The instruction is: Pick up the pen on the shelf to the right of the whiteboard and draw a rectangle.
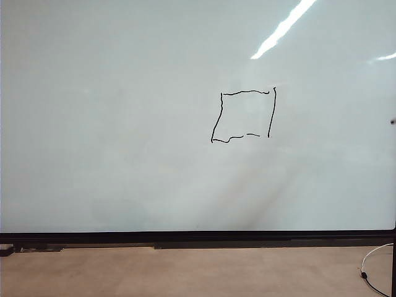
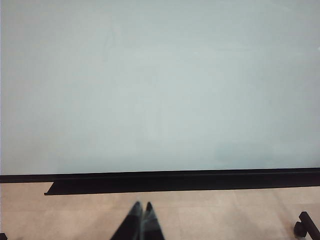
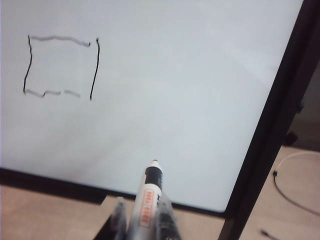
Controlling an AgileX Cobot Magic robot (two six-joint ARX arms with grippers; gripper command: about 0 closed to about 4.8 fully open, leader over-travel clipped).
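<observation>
We are seeing the rectangle (image 3: 60, 66) drawn on the whiteboard (image 3: 175, 100), its bottom side gappy, well beyond the right claw (image 3: 142, 220), which is gripping the pen (image 3: 148, 197) off-board. Left claw (image 2: 141, 215) is idling pinched, empty. Task looking nearly finished.

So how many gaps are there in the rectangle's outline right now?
3. On the rectangle, one gap splits the bottom line, another sits at the bottom right corner, a small one at the top right corner. The right tool holds the pen off the whiteboard.
</observation>
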